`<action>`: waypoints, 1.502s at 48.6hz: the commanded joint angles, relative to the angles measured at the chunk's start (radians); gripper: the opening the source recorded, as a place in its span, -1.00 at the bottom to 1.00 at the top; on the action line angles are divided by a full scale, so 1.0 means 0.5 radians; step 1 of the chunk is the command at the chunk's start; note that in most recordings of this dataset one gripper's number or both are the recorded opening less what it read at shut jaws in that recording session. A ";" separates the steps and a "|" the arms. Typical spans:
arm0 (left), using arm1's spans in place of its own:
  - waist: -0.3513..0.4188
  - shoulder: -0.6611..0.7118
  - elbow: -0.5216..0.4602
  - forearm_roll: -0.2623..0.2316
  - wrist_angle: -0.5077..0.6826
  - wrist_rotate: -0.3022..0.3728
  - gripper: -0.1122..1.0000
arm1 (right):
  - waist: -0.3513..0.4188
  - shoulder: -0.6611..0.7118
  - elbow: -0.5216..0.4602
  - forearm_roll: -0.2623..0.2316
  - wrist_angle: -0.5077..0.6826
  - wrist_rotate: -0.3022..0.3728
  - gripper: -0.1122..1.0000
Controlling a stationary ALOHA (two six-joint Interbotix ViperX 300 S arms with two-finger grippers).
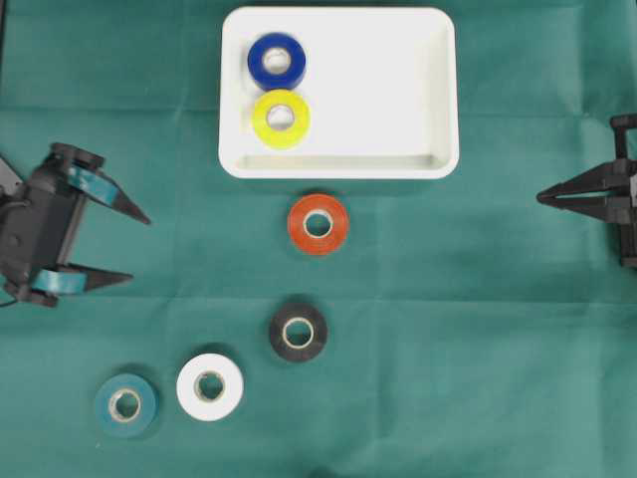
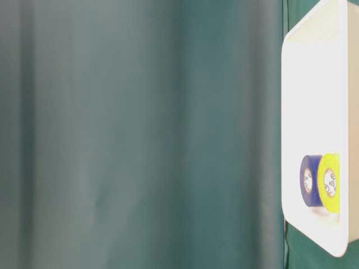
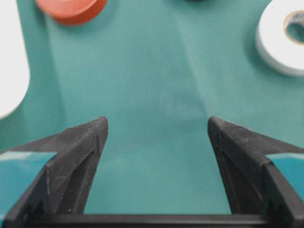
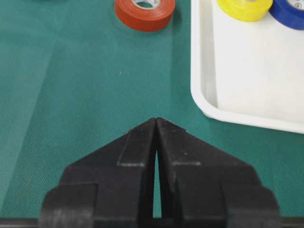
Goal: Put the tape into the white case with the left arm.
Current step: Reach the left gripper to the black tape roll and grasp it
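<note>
Overhead exterior view: the white case (image 1: 428, 90) is lying at the far middle of the green cloth (image 1: 478, 329), holding a blue roll (image 1: 277, 60) and a yellow roll (image 1: 281, 119) just in front of it; the left gripper (image 1: 139, 247) is hovering at the left edge, jaws gaping wide and holding nothing; the right gripper (image 1: 542, 196) is sitting at the right edge, fingers pressed together. Outside the case, an orange roll (image 1: 318, 223) is lying just beside its near rim; black (image 1: 298, 332), white (image 1: 210, 386) and teal (image 1: 125, 404) rolls are lying nearer.

The white case (image 1: 438, 90) looks like smooth, slightly glossy plastic. The green table cover (image 4: 71, 95) is matt woven cloth. The left gripper's fingers (image 3: 85, 142) show rough, grainy black plastic.
</note>
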 commanded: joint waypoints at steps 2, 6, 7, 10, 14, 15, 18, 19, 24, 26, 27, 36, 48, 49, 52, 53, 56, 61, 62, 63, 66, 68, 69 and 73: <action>-0.043 0.132 -0.132 -0.003 -0.074 -0.006 0.72 | 0.000 0.009 -0.025 0.000 -0.018 0.003 -0.97; -0.055 0.239 -0.202 -0.006 -0.104 -0.025 0.72 | 0.000 0.009 -0.021 0.000 -0.015 0.003 -0.97; -0.055 0.282 -0.227 -0.006 -0.117 -0.037 0.72 | 0.000 0.009 -0.021 0.000 -0.018 0.003 -0.97; -0.055 0.359 -0.276 -0.006 -0.138 -0.074 0.72 | 0.000 0.009 -0.021 0.000 -0.018 0.003 -0.97; -0.055 0.463 -0.341 -0.006 -0.169 -0.129 0.72 | 0.000 0.009 -0.021 0.000 -0.018 0.003 -0.97; -0.055 0.488 -0.353 -0.006 -0.172 -0.144 0.72 | 0.000 0.009 -0.025 0.000 -0.015 0.003 -0.97; -0.058 0.568 -0.399 -0.006 -0.178 -0.178 0.72 | 0.000 0.012 -0.021 0.000 -0.018 0.003 -0.97; -0.058 0.592 -0.417 -0.006 -0.178 -0.187 0.72 | 0.000 0.009 -0.021 0.000 -0.018 0.003 -0.97; -0.074 0.724 -0.509 -0.006 -0.178 -0.236 0.72 | 0.000 0.009 -0.025 0.000 -0.018 0.003 -0.97; -0.077 0.773 -0.546 -0.006 -0.175 -0.245 0.72 | 0.000 0.009 -0.021 0.000 -0.018 0.003 -0.97; -0.077 0.798 -0.565 -0.006 -0.178 -0.249 0.72 | 0.000 0.009 -0.021 0.000 -0.015 0.003 -0.97; -0.110 0.988 -0.742 -0.006 -0.175 -0.267 0.72 | 0.000 0.009 -0.021 0.000 -0.018 0.003 -0.97; -0.132 1.190 -0.930 -0.006 -0.166 -0.267 0.72 | 0.000 0.009 -0.021 0.000 -0.018 0.003 -0.97; -0.132 1.206 -0.945 -0.006 -0.166 -0.267 0.72 | 0.000 0.009 -0.021 0.000 -0.018 0.003 -0.97; -0.132 1.249 -0.988 -0.006 -0.163 -0.267 0.72 | 0.000 0.009 -0.021 0.000 -0.018 0.003 -0.97; -0.132 1.261 -1.003 -0.006 -0.163 -0.267 0.72 | 0.000 0.009 -0.021 0.000 -0.018 0.003 -0.97; -0.132 1.295 -1.046 -0.006 -0.153 -0.267 0.72 | 0.000 0.009 -0.021 0.000 -0.018 0.000 -0.97; -0.132 1.353 -1.111 -0.006 -0.123 -0.267 0.72 | 0.000 0.009 -0.021 0.000 -0.015 0.003 -0.97; -0.132 1.362 -1.120 -0.006 -0.114 -0.267 0.72 | 0.000 0.009 -0.021 0.000 -0.015 0.000 -0.97; -0.132 1.371 -1.132 -0.006 -0.107 -0.267 0.72 | 0.000 0.009 -0.021 0.000 -0.018 0.000 -0.97; -0.132 1.396 -1.150 -0.006 -0.083 -0.267 0.72 | 0.000 0.009 -0.021 0.000 -0.018 0.000 -0.97; -0.132 1.408 -1.163 -0.006 -0.067 -0.267 0.72 | 0.000 0.009 -0.021 0.000 -0.015 0.000 -0.97; -0.135 1.417 -1.169 -0.006 -0.058 -0.267 0.72 | 0.000 0.009 -0.021 0.000 -0.018 0.000 -0.97; -0.132 1.445 -1.178 -0.006 -0.049 -0.267 0.72 | 0.000 0.009 -0.021 0.000 -0.018 0.000 -0.97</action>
